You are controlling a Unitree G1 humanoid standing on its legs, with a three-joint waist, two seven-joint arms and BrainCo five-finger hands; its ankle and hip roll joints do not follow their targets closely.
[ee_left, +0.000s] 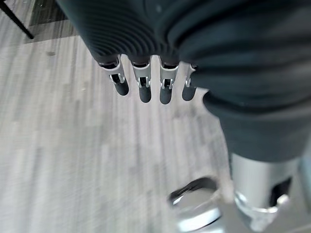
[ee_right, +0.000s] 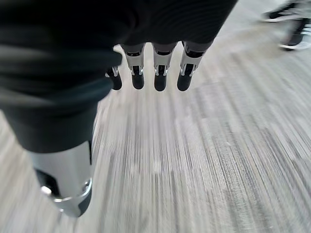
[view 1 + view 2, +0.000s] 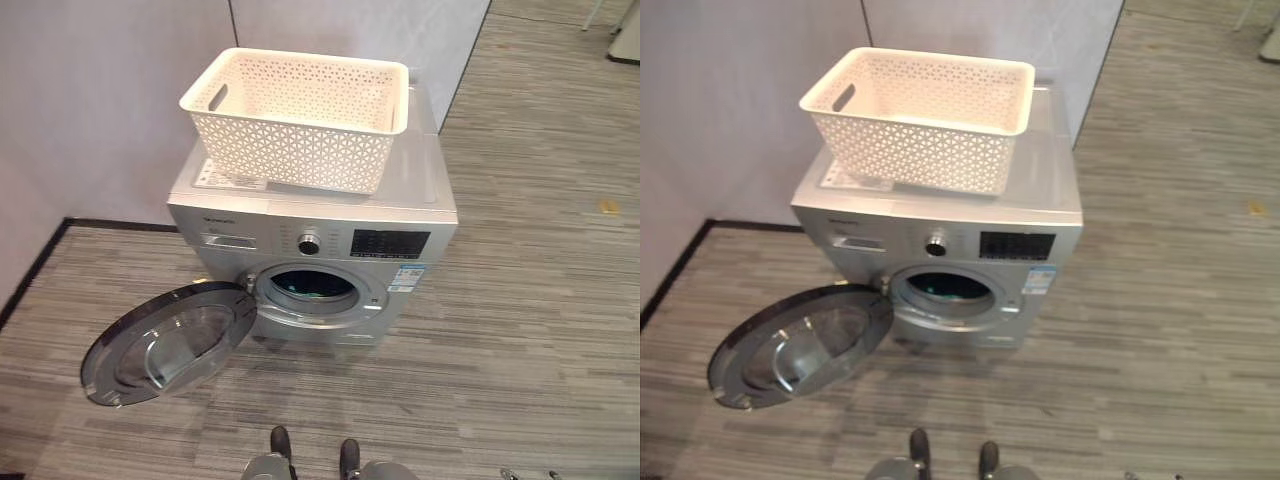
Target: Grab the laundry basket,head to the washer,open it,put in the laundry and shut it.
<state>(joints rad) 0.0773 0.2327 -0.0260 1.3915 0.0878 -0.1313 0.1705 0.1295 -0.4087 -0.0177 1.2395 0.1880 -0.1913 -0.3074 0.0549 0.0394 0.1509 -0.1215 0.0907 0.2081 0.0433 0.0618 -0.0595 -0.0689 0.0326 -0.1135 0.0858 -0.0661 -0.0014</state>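
A white lattice laundry basket (image 3: 300, 130) stands on top of the silver washer (image 3: 425, 190), and I see nothing inside it. The washer's round door (image 3: 165, 340) hangs wide open to the left, low over the floor. Inside the drum opening (image 3: 312, 288) lies something teal (image 3: 298, 291). My left hand (image 1: 145, 90) hangs over the floor with straight fingers and holds nothing. My right hand (image 2: 160, 73) also hangs over the floor, fingers straight and empty. Both hands are away from the washer.
Grey wall panels (image 3: 100, 100) stand behind and left of the washer, with a black skirting strip (image 3: 40, 262) along the floor. Wood-look floor (image 3: 540, 300) spreads to the right and front. A person's shoes (image 2: 291, 29) show in the right wrist view.
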